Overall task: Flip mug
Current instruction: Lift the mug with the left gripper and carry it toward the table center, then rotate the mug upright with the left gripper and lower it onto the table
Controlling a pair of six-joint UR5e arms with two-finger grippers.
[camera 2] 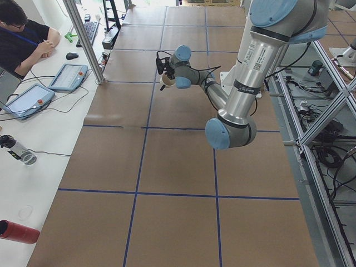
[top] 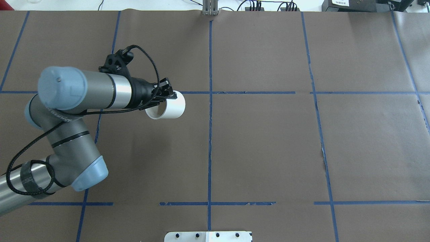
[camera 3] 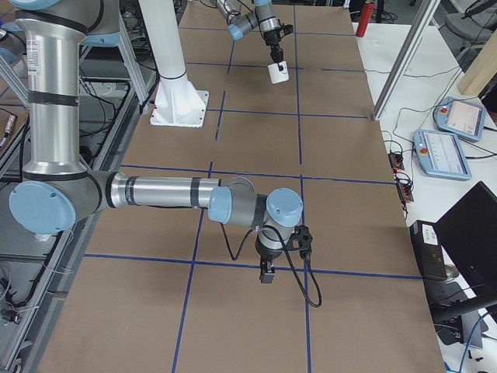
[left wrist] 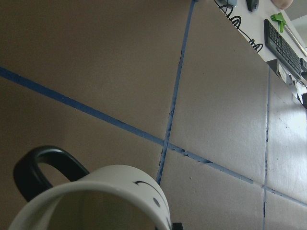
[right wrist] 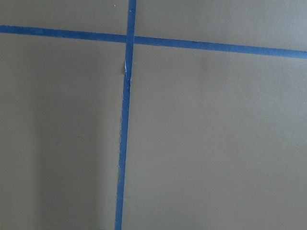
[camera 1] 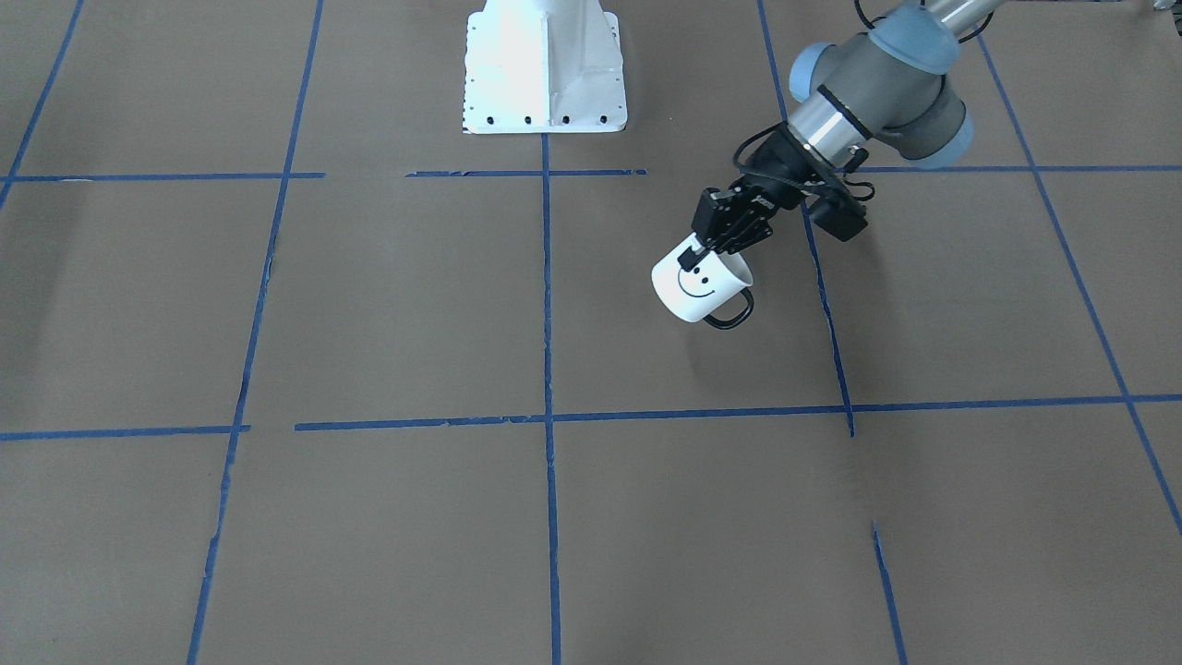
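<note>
Grip is firm: my left gripper (camera 1: 699, 251) is clamped on the rim of the mug (camera 1: 694, 294). It sits tipped sideways just below my fingertips, with its smiley face and black handle (camera 1: 729, 319) turned away from my base. My right gripper (camera 3: 266, 273) points down at the table (camera 3: 233, 311), well apart from the mug. I cannot tell whether its fingers are apart or together.

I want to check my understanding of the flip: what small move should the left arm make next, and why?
Probably rotate the left gripper until the mug has its axis vertical, before lowering it. The gripper pinches the rim, and the mug hangs tilted nearly sideways, apparently above the table, so the flip looks half done.
</note>
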